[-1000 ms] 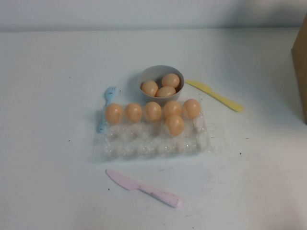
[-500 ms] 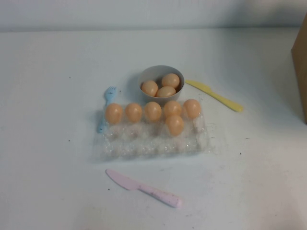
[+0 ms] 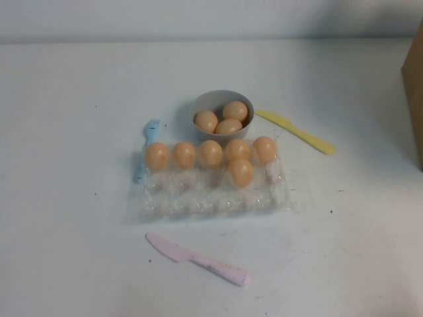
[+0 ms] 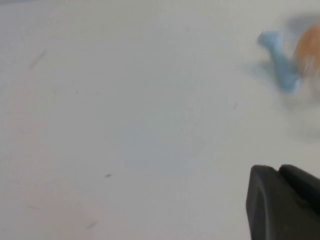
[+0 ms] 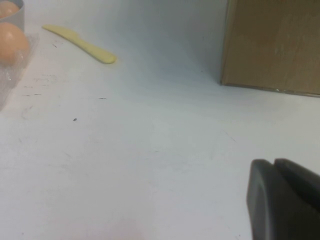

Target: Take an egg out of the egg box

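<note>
No brand, label or writing can be read on anything in view. The egg box (image 3: 210,191), a clear crinkly plastic tray, lies near the middle of the white surface (image 3: 79,218) with its long axis running left to right across the high view. Five eggs fill its far row and one egg (image 3: 241,172) sits alone in the next row, just in front of the fourth egg from the left; each looks rounded from above, so which way its long axis points cannot be told. A grey bowl (image 3: 215,100) with three more eggs stands just behind the box. A blue fork (image 3: 147,148) lies at the box's far left corner, a yellow knife (image 3: 295,132) lies to the right of the bowl, and a pink knife (image 3: 198,259) lies in front of the box. A brown cardboard box (image 3: 414,92) stands at the right edge. The left end effector (image 4: 285,205) hangs above bare surface to the left of the fork, its fingers pressed together and empty. The right end effector (image 5: 285,200) hangs over bare surface near the cardboard box; its fingers are pressed together and empty.
</note>
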### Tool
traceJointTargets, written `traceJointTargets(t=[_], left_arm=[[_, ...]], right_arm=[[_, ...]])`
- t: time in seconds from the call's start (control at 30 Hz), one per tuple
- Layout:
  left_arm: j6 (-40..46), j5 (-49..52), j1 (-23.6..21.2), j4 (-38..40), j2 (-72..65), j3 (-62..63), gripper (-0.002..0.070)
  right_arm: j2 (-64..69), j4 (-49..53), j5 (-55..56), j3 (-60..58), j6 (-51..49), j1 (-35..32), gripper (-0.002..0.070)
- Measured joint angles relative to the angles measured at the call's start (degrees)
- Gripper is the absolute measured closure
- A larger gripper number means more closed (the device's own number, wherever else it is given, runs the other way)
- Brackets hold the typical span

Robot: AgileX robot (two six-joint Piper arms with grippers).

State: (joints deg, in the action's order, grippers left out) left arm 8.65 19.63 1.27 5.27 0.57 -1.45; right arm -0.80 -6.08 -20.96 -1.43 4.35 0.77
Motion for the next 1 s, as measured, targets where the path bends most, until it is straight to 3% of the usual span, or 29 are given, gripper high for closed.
traceJointTargets(t=[0.03, 0.2, 0.33, 0.57, 0.73, 1.0], left_arm=[[-2.0, -1.6, 0.0, 2.8, 0.0, 0.0, 0.068], [-21.6, -15.2, 0.0, 34.9, 0.0, 0.0, 0.068], [-18.7, -24.4, 0.0, 42.3, 0.0, 0.0, 0.068], [-13.5, -25.5, 0.0, 43.3, 0.0, 0.0, 0.068], [-6.7, -8.8, 0.0, 38.5, -4.0, 6.2, 0.0679], [18.9, 13.6, 0.0, 29.5, -31.9, 30.5, 0.0679]], right_arm=[[0.0, 0.0, 0.0, 0.0, 0.0, 0.0, 0.0694], [0.0, 0.0, 0.0, 0.0, 0.0, 0.0, 0.0694], [0.0, 0.0, 0.0, 0.0, 0.0, 0.0, 0.0694], [0.0, 0.0, 0.0, 0.0, 0.0, 0.0, 0.0694], [0.0, -0.1, 0.0, 0.0, 0.0, 0.0, 0.0694], [0.0, -0.3, 0.0, 0.0, 0.0, 0.0, 0.0694]])
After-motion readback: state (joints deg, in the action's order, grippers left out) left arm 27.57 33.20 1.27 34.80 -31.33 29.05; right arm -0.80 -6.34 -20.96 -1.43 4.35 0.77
